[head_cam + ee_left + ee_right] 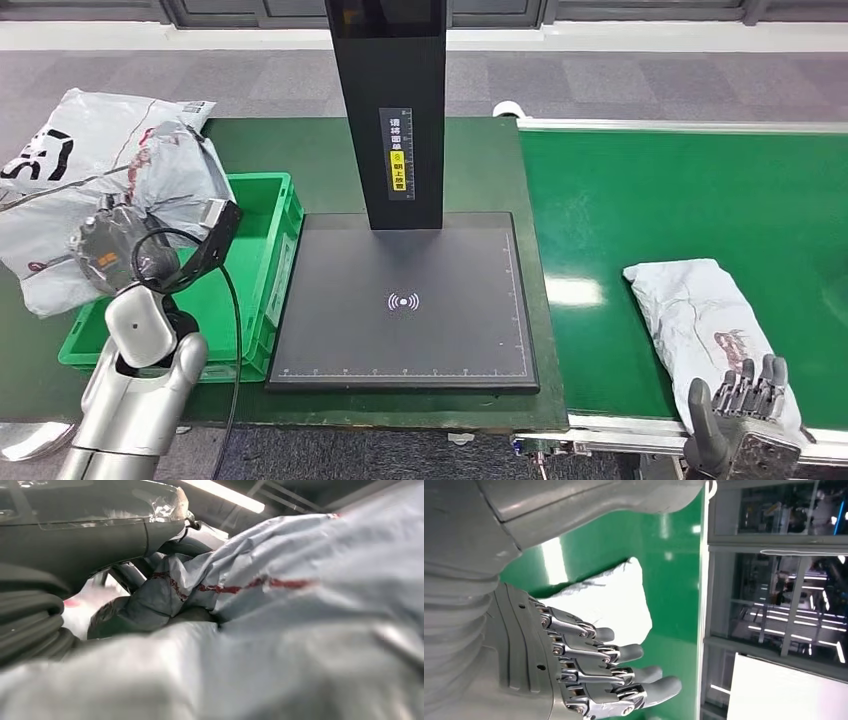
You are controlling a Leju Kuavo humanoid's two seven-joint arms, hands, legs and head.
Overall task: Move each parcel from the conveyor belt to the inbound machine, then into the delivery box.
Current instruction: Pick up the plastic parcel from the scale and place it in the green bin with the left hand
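Note:
A white-grey parcel (700, 315) lies on the green conveyor belt (690, 190) near its front edge. My right hand (748, 400) hovers just at the parcel's near end, fingers apart and holding nothing; in the right wrist view the hand (589, 675) is spread in front of that parcel (609, 600). At the far left my left hand (112, 248) grips a crumpled grey parcel (165, 170) over the green delivery box (262, 240). The left wrist view shows this parcel (280, 595) bunched between thumb and fingers (127, 577).
The black inbound machine plate (400, 330) with its tall black column (392, 100) sits between box and belt. A larger white parcel (70, 150) lies behind and left of the box. A black cable (235, 340) hangs by my left arm.

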